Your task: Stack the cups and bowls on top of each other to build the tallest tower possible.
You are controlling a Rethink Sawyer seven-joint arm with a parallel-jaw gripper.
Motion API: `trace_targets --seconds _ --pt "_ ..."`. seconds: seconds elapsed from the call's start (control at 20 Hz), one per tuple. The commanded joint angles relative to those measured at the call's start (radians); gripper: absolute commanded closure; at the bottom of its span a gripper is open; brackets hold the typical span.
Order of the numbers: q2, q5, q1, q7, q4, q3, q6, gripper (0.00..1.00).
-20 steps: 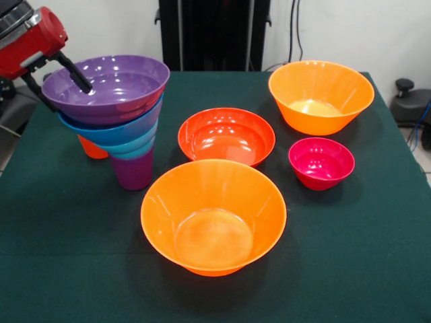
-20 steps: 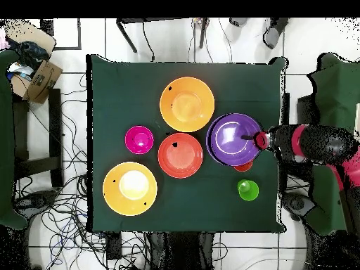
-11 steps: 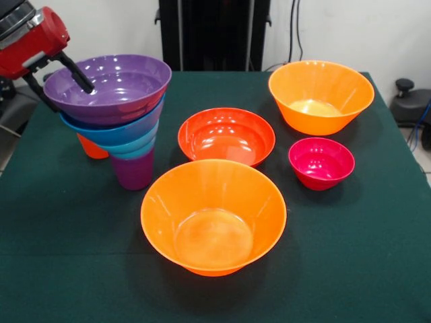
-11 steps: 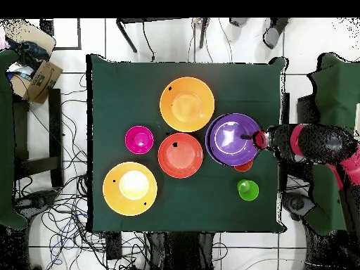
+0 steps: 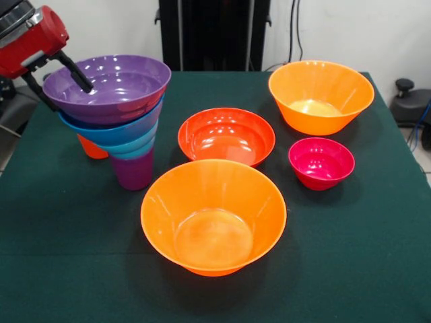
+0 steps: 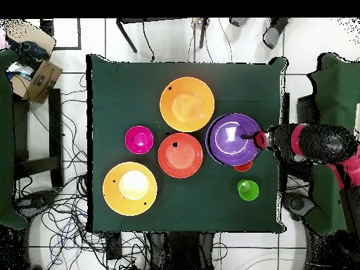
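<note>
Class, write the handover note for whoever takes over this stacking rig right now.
Gripper: fingers straddle the rim of the purple bowl, one inside, one outside.
Tower: purple cup at the bottom, then teal, blue and purple bowls.
Loose: two large orange bowls, red-orange bowl, magenta bowl, orange cup, green cup.
Left: add them to the tower.

You see the large glossy purple plastic bowl [image 5: 108,87] atop the stack rock slightly right, then back left.
</note>
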Motion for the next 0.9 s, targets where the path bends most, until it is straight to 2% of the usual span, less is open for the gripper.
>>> trace_targets --seconds 0.05,0.9 --pt "0.013 -0.05 0.05 -0.078 0.019 -0.049 -0.036 0.0" --pt "-0.032 -0.026 0.062 -0.031 0.041 -0.046 -0.016 0.0"
